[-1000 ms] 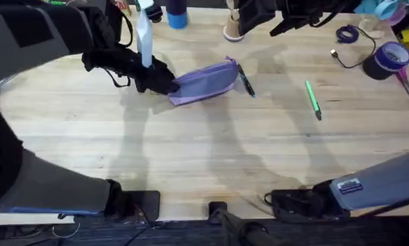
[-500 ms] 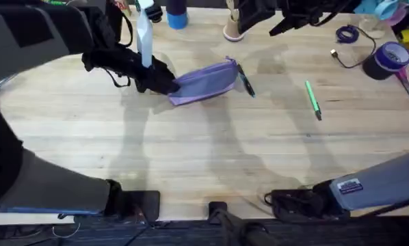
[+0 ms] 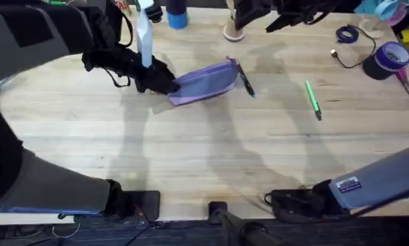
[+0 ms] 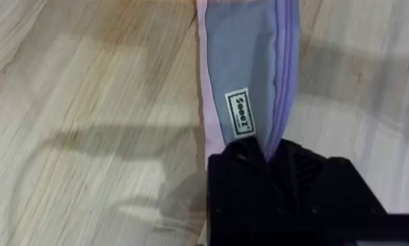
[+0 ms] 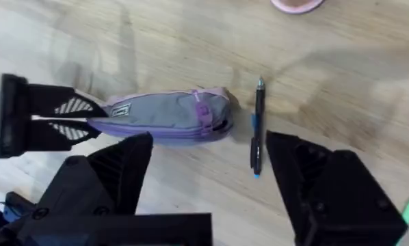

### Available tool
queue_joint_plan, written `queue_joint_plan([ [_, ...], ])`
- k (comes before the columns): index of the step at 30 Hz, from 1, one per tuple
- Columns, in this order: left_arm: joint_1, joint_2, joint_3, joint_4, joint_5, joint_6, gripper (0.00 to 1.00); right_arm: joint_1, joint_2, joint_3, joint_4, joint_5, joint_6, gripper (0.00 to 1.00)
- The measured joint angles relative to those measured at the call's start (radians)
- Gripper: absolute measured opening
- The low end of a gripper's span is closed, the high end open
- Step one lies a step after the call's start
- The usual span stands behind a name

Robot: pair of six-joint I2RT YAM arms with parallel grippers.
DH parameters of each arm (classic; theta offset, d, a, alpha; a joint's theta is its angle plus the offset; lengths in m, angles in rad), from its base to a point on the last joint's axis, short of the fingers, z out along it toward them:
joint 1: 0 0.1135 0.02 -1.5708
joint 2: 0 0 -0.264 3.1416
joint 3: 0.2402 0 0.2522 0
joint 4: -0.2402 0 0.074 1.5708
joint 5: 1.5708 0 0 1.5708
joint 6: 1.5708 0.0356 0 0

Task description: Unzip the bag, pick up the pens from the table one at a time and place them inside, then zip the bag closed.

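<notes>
Lighting: I am seeing the table (image 3: 211,150) evenly and brightly lit from above; soft, doubled grey shadows of the arms are falling across the planks; no hard glare is showing, only a pale sheen on the wood in the left wrist view. Focus: the left arm (image 3: 27,41) is looming large, dark and blurred under the overhead camera; the near fingers (image 5: 327,191) are blurring in the right wrist view; the bag (image 4: 249,75) is reading slightly soft close up.

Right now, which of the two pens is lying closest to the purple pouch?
The black pen lies right beside the pouch, at its far end from the left gripper. The green pen lies well off to the right.
</notes>
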State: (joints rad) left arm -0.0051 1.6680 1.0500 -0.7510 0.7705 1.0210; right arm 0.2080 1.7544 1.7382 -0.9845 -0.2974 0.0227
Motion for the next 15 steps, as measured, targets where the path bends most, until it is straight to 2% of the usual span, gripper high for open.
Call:
queue_joint_plan([
  [15, 0.0, 0.0, 0.0, 0.0, 0.0, 0.0, 0.043, 0.053, 0.22, 0.0, 0.075, -0.001, 0.03, 0.996],
])
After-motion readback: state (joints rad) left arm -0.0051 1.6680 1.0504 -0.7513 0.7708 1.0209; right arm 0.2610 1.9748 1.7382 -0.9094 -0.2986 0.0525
